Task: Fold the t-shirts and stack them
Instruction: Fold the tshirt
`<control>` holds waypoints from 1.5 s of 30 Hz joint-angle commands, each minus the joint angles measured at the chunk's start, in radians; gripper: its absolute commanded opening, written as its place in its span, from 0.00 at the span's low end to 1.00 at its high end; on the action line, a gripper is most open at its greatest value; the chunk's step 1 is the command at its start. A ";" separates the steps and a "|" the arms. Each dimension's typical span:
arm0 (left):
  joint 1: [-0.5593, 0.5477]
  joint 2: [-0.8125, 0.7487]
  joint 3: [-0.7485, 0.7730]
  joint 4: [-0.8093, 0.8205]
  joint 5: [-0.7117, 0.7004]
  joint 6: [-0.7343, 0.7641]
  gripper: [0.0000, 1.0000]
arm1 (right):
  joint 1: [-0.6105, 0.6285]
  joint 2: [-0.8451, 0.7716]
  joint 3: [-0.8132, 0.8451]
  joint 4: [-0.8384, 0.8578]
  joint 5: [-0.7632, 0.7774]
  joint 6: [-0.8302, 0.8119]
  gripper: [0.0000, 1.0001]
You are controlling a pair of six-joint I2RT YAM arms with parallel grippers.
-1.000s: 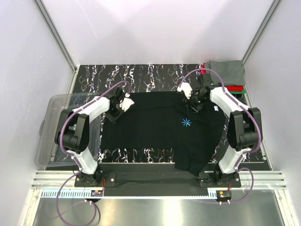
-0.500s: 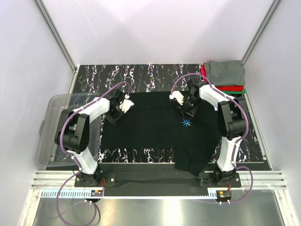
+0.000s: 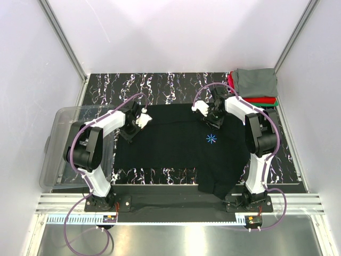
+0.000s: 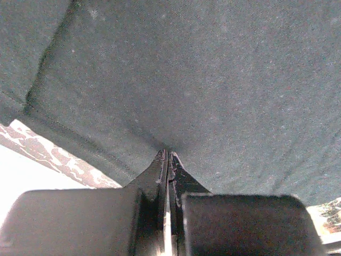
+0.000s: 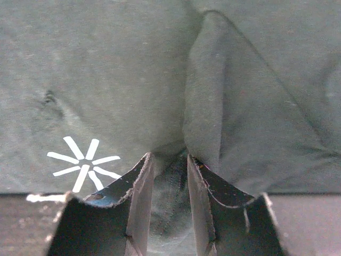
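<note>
Item: black t-shirt (image 3: 170,146), spread flat mid-table. I logged the left gripper (image 4: 166,153) clenched on its left side and the right gripper (image 5: 168,160) still open around a raised fold in from the far edge. Step, by my judgement: first fold. Next called for keeping the left in place and moving the right toward the far side.

Nothing legible, only a starburst logo (image 3: 211,140) (pale blue) on the black t-shirt (image 3: 165,146).

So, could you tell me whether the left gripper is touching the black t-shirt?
Touching. The left wrist view shows the left gripper pinched shut on the black t-shirt, cloth puckering at its tips.
</note>
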 commanded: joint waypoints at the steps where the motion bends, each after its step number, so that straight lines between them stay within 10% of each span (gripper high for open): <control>1: 0.000 0.009 0.028 0.019 0.024 -0.011 0.00 | 0.001 -0.003 0.045 0.062 0.054 -0.016 0.39; 33: -0.001 0.027 0.029 0.025 0.057 -0.022 0.00 | -0.013 -0.138 0.024 0.217 0.112 0.000 0.40; 45: -0.004 0.034 0.031 0.025 0.048 -0.021 0.00 | -0.019 -0.183 -0.072 0.154 0.035 -0.037 0.25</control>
